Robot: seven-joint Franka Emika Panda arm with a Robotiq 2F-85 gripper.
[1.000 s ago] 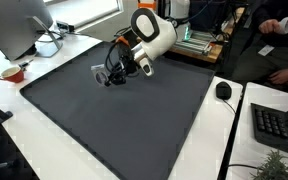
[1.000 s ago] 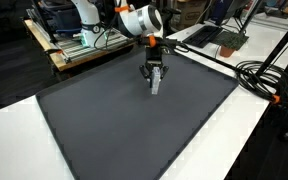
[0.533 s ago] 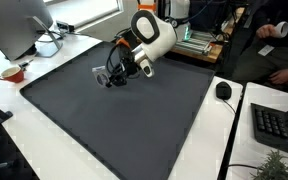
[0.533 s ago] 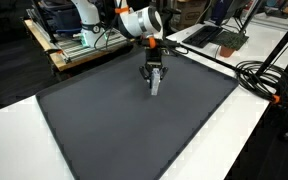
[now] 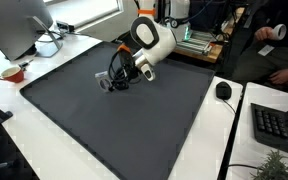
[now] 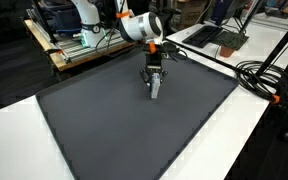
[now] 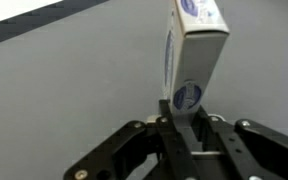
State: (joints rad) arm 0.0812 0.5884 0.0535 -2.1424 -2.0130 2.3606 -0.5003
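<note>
My gripper [image 7: 184,128] is shut on a small white box with blue print [image 7: 192,55], which stands up between the two fingers in the wrist view. In both exterior views the gripper [image 5: 110,80] [image 6: 154,84] hangs low over the far part of a large dark grey mat [image 5: 114,130] [image 6: 134,130]. The box [image 6: 155,91] points down from the fingers, close to the mat. I cannot tell whether it touches the mat.
A white table rim surrounds the mat. A monitor [image 5: 19,25] and a red cup [image 5: 12,73] stand at one side. A mouse [image 5: 223,90] and keyboard [image 5: 280,125] lie at another. Black cables [image 6: 269,75] and a potted plant lie beyond the mat. A person [image 5: 274,40] sits nearby.
The gripper with the box has moved slightly lower toward the mat and the wrist has turned a little. The grip on the box is unchanged.
</note>
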